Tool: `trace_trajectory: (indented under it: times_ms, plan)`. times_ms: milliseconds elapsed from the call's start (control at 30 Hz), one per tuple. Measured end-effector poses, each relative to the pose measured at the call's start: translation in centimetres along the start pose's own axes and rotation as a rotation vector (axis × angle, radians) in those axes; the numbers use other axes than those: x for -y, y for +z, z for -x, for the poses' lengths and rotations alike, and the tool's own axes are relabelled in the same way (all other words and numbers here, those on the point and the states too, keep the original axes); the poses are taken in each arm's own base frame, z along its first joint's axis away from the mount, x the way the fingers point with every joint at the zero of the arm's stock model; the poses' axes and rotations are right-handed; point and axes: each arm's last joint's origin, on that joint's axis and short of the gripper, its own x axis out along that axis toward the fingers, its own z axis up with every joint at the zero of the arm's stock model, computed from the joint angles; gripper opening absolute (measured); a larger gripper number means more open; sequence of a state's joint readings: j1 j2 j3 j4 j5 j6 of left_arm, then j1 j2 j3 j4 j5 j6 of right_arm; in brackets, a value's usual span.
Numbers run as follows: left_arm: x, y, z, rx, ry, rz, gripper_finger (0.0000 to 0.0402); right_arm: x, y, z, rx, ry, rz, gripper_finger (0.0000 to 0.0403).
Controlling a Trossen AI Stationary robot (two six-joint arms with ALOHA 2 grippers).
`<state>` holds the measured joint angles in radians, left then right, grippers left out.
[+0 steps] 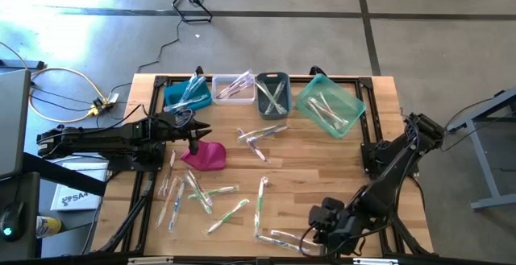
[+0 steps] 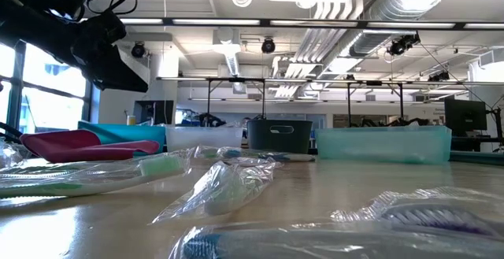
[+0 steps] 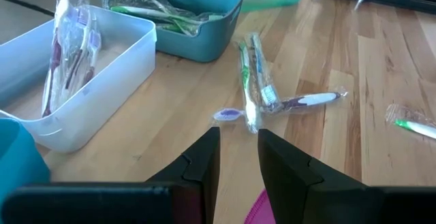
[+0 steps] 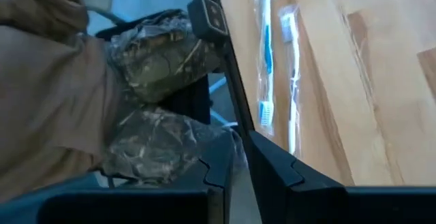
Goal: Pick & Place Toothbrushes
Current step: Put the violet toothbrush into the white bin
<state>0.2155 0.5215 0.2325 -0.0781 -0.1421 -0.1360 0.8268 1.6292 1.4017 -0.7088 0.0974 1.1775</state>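
Several toothbrushes in clear wrappers lie loose on the wooden table (image 1: 322, 160): one group (image 1: 260, 134) at the middle, one group (image 1: 193, 192) at the near left, two (image 1: 282, 238) by the near edge. My left gripper (image 1: 198, 130) (image 3: 238, 134) hovers open over the magenta pouch (image 1: 205, 156), with nothing between its fingers. My right gripper (image 1: 311, 229) (image 4: 240, 142) hangs over the near edge, slanting down, its fingers shut to a narrow slit. It is close to the two near toothbrushes (image 4: 267, 60) and touches nothing.
Four bins with toothbrushes line the far edge: blue (image 1: 187, 96), clear (image 1: 234, 88), grey (image 1: 272, 93), teal (image 1: 330, 104). Beyond the near edge stands a person in camouflage trousers (image 4: 157, 60). Bare wood lies at the middle right.
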Motion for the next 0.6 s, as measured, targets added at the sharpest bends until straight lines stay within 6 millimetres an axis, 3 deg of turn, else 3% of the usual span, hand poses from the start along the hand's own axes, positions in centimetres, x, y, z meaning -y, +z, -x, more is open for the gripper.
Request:
trace_trajectory:
  times_ms: [300,600]
  plan:
    - [0.0,0.0,0.0,0.0,0.0,0.0,0.0095,1.5,-0.3,-3.5,0.02,-0.156,-0.068,0.0042]
    - [0.0,0.0,0.0,0.0,0.001,0.0,0.0095,2.1,-0.8,-5.8,-0.036,-0.22,-0.1,0.0117]
